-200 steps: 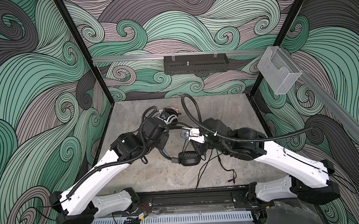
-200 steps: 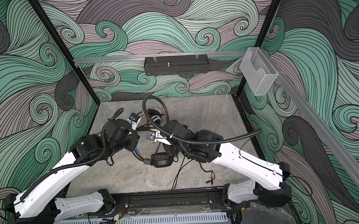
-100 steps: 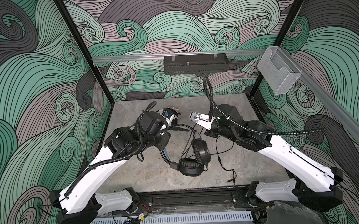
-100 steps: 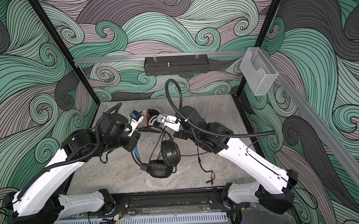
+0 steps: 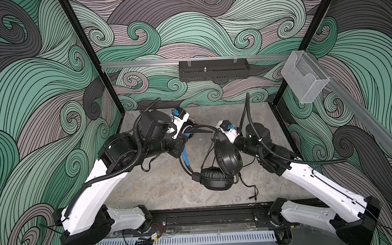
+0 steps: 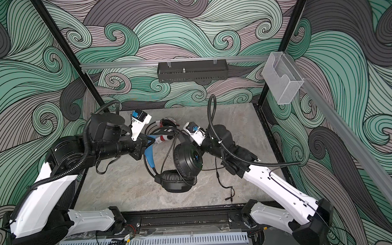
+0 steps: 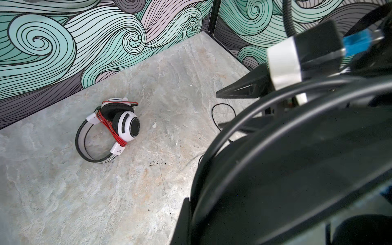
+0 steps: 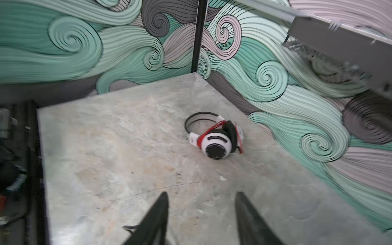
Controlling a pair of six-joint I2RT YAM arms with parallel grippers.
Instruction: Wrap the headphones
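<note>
The black headphones (image 5: 228, 159) hang by their blue-padded headband (image 6: 149, 156) from my left gripper (image 6: 148, 141), which is shut on the band. Their two ear cups dangle low over the middle of the table. The black cord (image 5: 246, 182) runs over the cups, and its plug end lies on the table. My right gripper (image 8: 201, 195) is open and holds nothing. It hovers just right of the held band, and its fingers (image 7: 233, 92) show in the left wrist view. The white headphones (image 7: 118, 125) (image 8: 214, 142) lie at the back of the table, bound with a red cord.
The grey stone table (image 5: 161, 187) is boxed in by patterned walls. A black tray (image 5: 213, 69) hangs on the back rail and a silver wire-mesh holder (image 5: 305, 78) on the right rail. The arms' black base rail (image 5: 207, 217) runs along the front edge.
My right gripper has turned near the table's middle and opened. My left gripper has lifted the black headphones, so the ear cups hang higher than before.
</note>
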